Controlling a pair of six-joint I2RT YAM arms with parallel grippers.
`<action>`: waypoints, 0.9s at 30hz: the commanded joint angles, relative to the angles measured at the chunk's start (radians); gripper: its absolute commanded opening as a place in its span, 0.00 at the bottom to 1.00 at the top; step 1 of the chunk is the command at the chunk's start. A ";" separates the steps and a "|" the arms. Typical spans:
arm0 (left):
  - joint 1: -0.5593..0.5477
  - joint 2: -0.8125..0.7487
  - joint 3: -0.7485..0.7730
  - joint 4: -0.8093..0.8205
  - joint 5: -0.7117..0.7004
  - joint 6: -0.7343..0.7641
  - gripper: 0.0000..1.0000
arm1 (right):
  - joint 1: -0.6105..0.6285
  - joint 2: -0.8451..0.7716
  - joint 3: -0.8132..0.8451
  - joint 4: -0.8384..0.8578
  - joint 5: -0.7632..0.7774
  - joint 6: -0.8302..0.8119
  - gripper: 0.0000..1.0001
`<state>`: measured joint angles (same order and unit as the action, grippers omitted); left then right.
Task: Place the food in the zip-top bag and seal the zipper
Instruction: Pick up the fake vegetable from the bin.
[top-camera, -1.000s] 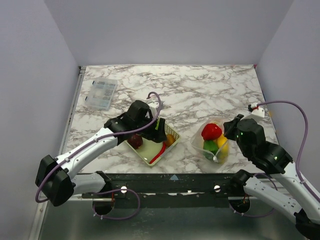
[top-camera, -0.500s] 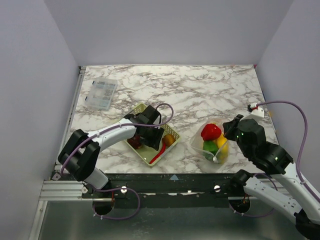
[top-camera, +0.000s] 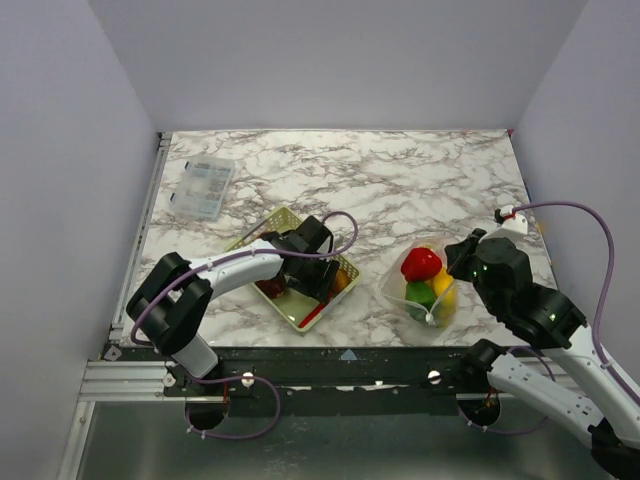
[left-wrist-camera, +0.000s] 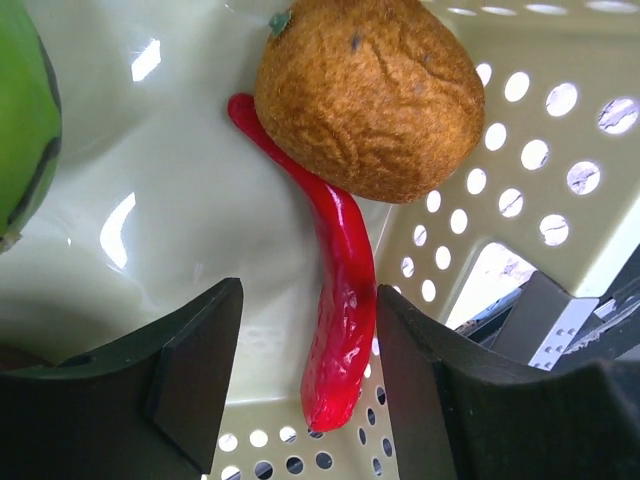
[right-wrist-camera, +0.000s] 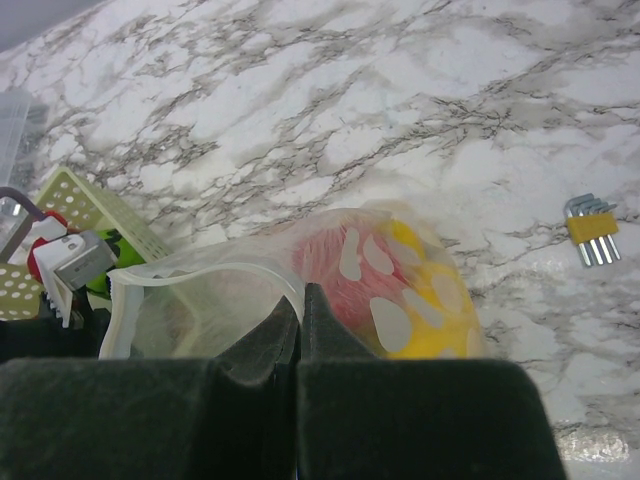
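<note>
The marble surface (top-camera: 400, 190) and everything on its right half stand as they did a second ago. What has moved is the left arm (top-camera: 225, 268): it has folded in at the elbow and dropped its wrist from above the pale mesh basket (top-camera: 262, 228) down into it. The zip-top bag (top-camera: 395, 290) lies well apart from the basket on the right side, with a red pepper (top-camera: 421, 263), a yellow piece (top-camera: 445, 285) and a green piece (top-camera: 420, 293) already showing through it. The right fingers (right-wrist-camera: 260, 345) have not shifted. They are pressed together on the bag's upper lip just by the zipper (right-wrist-camera: 200, 275), holding the mouth open toward the basket. In the left wrist view the left fingers (left-wrist-camera: 195, 370) are partly open, one on each side of the lower end of the red chili (left-wrist-camera: 345, 290), not yet touching it. The chili lies on the basket floor, its upper end tucked under a rough brown-orange fruit (left-wrist-camera: 370, 95), and a green piece (left-wrist-camera: 25, 120) sits at the frame's left edge. The descent reads as the approach to the next pick, so the filling is only partly done and the sealing is still ahead.
</note>
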<state>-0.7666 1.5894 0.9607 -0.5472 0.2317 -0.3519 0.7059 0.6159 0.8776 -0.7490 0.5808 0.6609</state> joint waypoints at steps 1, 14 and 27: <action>-0.005 -0.049 -0.009 0.040 -0.002 -0.017 0.58 | 0.004 -0.005 -0.003 0.042 -0.011 -0.007 0.01; -0.060 0.065 -0.025 0.049 -0.088 -0.091 0.43 | 0.003 -0.012 -0.009 0.048 -0.017 -0.010 0.01; -0.059 -0.145 0.002 -0.023 -0.189 -0.055 0.17 | 0.004 -0.010 -0.010 0.051 -0.020 -0.012 0.01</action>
<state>-0.8280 1.5730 0.9463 -0.5335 0.0792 -0.4362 0.7059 0.6140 0.8757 -0.7406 0.5663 0.6544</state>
